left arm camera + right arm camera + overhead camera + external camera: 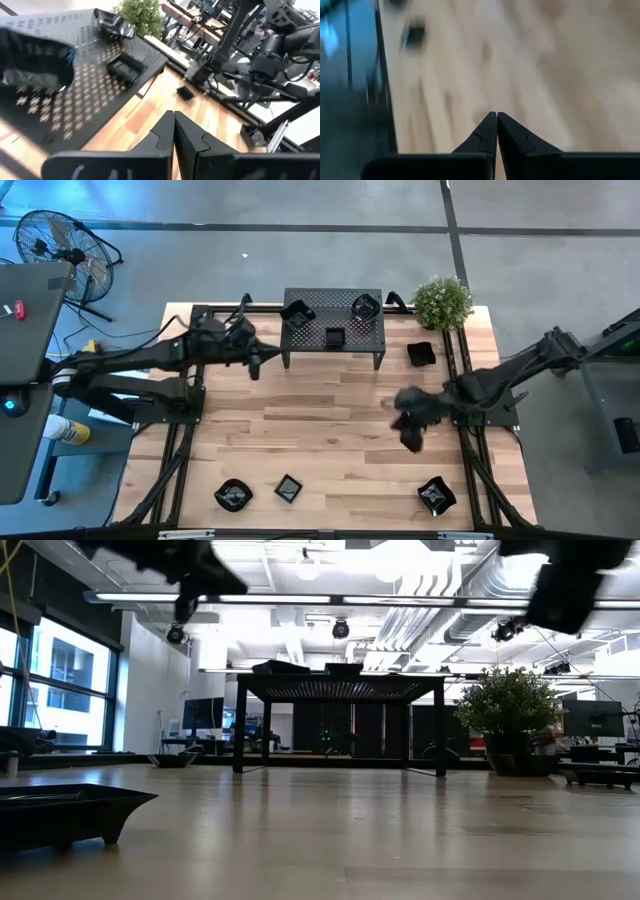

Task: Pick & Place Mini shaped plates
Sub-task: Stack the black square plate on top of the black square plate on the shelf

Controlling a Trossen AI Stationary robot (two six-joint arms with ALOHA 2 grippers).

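Observation:
Three mini black plates point(297, 311) point(335, 337) point(365, 306) rest on the black perforated rack point(333, 346) at the far side. One plate point(421, 354) lies on the wood by the plant. Three more point(233, 495) point(289, 488) point(436, 496) lie near the front edge. My left gripper point(256, 369) is shut and empty, left of the rack; in its wrist view point(173, 125) the rack's plates point(123, 67) show ahead. My right gripper point(408, 438) is shut and empty above the table's right half; its wrist view point(496, 122) shows blurred wood.
A potted plant point(442, 302) stands at the far right corner. Dark frame rails point(466, 380) run along both table sides. The low view shows a plate point(60, 812) close at the left. Bare wood point(320, 430) lies in the table's middle.

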